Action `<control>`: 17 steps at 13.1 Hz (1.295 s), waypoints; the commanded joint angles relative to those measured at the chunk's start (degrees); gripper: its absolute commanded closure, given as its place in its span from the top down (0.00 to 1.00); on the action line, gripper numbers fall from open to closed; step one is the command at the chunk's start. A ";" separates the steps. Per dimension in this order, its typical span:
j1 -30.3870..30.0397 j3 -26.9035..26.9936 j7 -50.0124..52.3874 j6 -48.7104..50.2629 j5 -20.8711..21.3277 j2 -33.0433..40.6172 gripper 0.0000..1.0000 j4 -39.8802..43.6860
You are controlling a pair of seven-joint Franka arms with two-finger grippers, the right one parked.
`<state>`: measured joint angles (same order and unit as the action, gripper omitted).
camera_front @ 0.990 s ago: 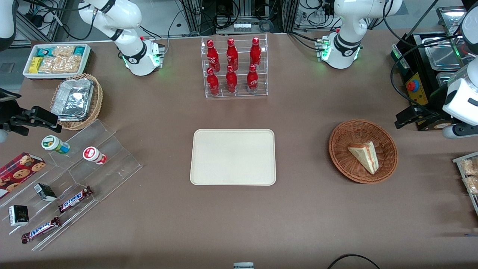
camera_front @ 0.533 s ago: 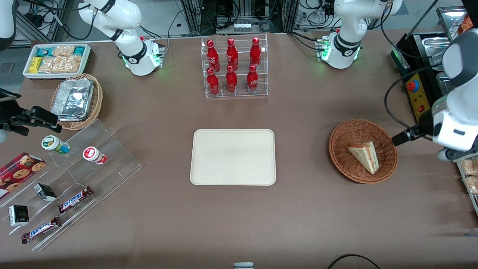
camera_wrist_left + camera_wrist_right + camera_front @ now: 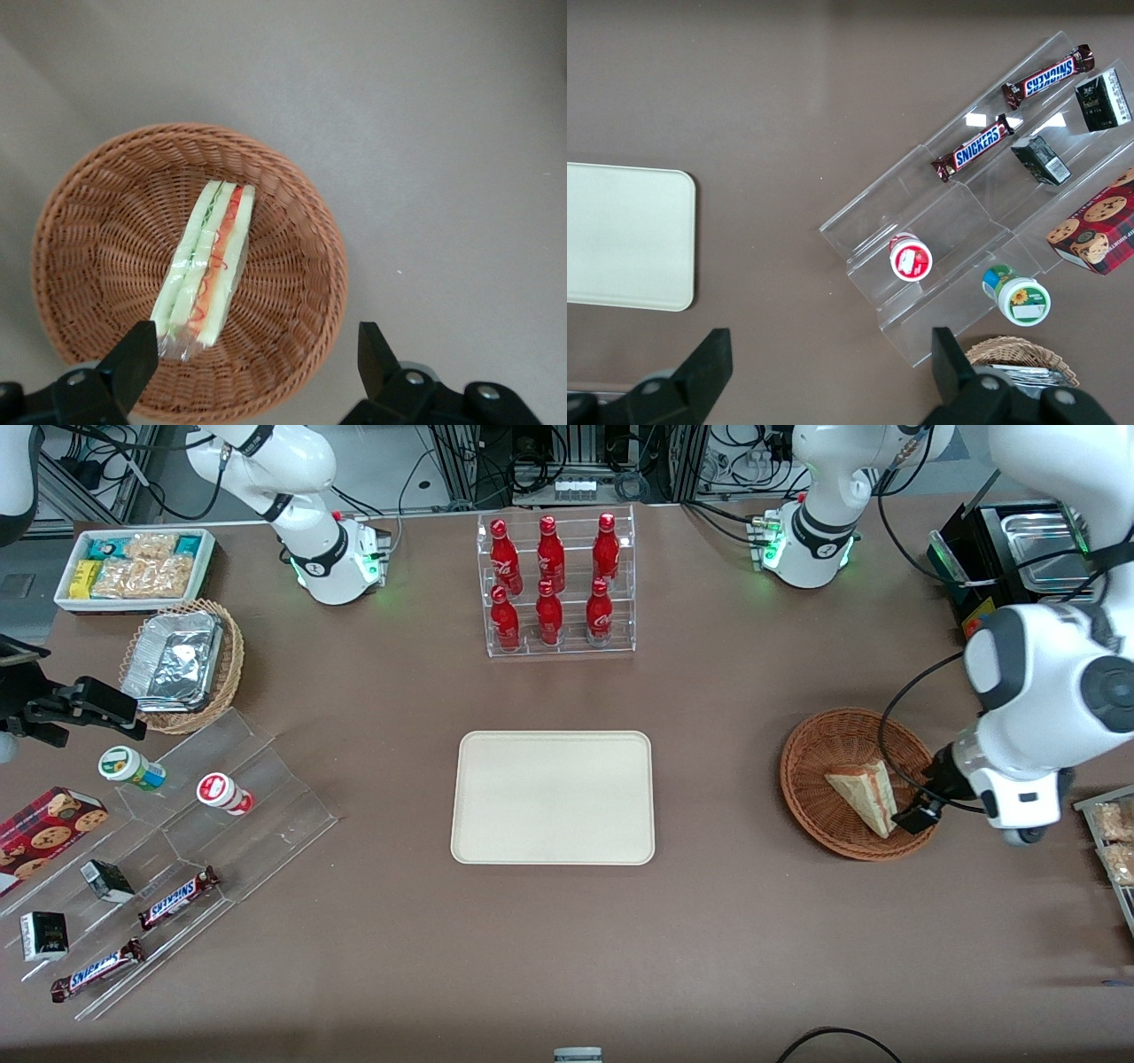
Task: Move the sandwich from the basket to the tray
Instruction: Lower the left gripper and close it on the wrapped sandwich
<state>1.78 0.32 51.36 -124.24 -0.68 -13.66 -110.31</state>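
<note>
The sandwich (image 3: 864, 797) is a pale triangular wedge with an orange-red and green stripe, lying in the round reddish-brown wicker basket (image 3: 815, 744) toward the working arm's end of the table. My left gripper (image 3: 919, 812) hovers above the basket's rim, beside the sandwich, open and empty. In the left wrist view the sandwich (image 3: 208, 266) lies in the basket (image 3: 292, 204), and the gripper (image 3: 255, 341) has its jaws spread wide over the basket's rim, one fingertip (image 3: 137, 350) next to the sandwich's wrapped end. The cream tray (image 3: 553, 797) lies bare at the table's middle; it also shows in the right wrist view (image 3: 620, 235).
A clear rack of red bottles (image 3: 558, 584) stands farther from the camera than the tray. A clear stepped stand with snacks (image 3: 177, 841), a tan basket of foil containers (image 3: 182, 664) and a white snack bin (image 3: 133, 567) lie toward the parked arm's end. Black equipment (image 3: 1001, 602) stands near the basket.
My left arm has swung in from the table's end and come down, bringing the open gripper over the basket's rim beside the sandwich. The sandwich, basket and tray have not moved.
</note>
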 commanded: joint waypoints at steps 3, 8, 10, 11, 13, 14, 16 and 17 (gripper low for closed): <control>0.33 -0.06 -1.35 -10.41 4.63 1.27 1.00 -13.51; -0.11 -0.06 -1.26 -11.55 4.72 1.71 1.00 -16.51; 0.15 -0.06 -1.17 -13.22 4.72 0.57 1.00 -16.43; -0.02 -0.06 -1.17 -14.01 4.64 0.22 0.88 -16.43; -0.11 0.03 -1.08 -13.67 4.63 0.57 0.23 -15.81; 0.06 -0.06 -1.00 -13.14 4.63 0.65 0.14 -14.68; 0.68 -0.14 -1.35 -6.24 4.63 1.62 0.13 -10.21; 0.86 -0.40 -1.52 -0.89 4.63 2.67 0.13 -7.14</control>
<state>2.08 0.16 50.13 -133.08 3.00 -13.33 -122.29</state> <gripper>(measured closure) 0.648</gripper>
